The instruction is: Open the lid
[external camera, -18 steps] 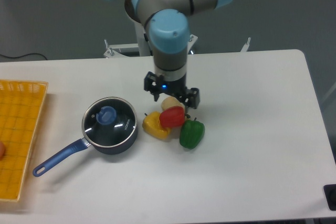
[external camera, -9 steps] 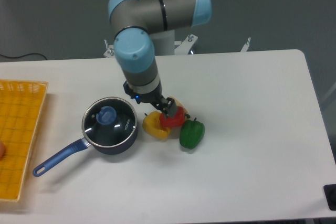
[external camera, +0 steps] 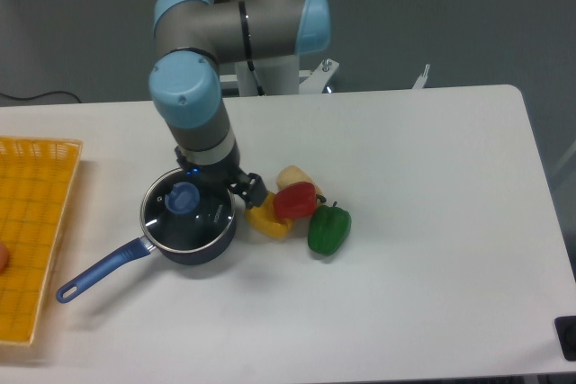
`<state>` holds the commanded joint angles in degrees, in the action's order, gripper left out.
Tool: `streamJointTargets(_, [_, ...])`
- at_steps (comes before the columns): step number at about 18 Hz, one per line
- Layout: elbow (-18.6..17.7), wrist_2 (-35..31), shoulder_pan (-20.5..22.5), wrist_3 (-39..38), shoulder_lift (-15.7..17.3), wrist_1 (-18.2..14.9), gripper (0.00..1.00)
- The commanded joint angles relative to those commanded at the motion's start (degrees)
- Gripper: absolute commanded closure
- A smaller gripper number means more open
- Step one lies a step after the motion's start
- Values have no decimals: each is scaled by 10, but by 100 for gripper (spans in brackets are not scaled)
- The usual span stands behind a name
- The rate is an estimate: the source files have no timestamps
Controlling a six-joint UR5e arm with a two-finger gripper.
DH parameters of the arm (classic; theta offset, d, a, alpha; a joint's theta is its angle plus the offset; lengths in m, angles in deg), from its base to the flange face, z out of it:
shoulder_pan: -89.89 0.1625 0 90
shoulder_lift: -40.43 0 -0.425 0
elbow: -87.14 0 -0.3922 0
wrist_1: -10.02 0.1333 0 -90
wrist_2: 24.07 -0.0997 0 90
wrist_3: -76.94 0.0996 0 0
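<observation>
- Lid sits closed on the dark blue saucepan, blue knob at its centre, nothing lifted yet.
- Saucepan as landmark: its long handle runs out toward the near-left; yellow basket lies well apart on the far left side of it.
- Gripper hangs at the saucepan's right rim, off-centre from the knob, so I am not lined up for a grasp yet.
- Jaws: both dark fingers show past my wrist; they stand wide open. Nothing visibly held.
- Peppers sit just right of the saucepan: yellow pepper nearly touching the pan wall, red pepper on it, green pepper further right, pale one behind.
- That cluster is tight to my finger, likely why I come in from above rather than from the side.
- Judgement: approach step. Next I need to centre over the knob, then drop and close on it.
- Risk: clipping the yellow pepper or nudging the pan while shifting over.
</observation>
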<state>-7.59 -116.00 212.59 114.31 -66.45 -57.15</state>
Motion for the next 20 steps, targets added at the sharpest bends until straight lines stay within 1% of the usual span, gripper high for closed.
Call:
streamJointTargets(1, [-11, 1, -1, -14, 1, 18, 0])
streamJointTargets(2, [-18, 2, -3, -22, 2, 28, 0])
streamJointTargets(4, [-17, 2, -13, -24, 1, 29, 0])
streamJointTargets(7, [-19, 3, -18, -26, 4, 28, 0])
streamJointTargets(9, [-19, 0, -18, -37, 1, 29, 0])
streamJointTargets(11, [-23, -1, -27, -40, -1, 32, 0])
streamJointTargets(20, [-31, -1, -30, -40, -4, 33, 0])
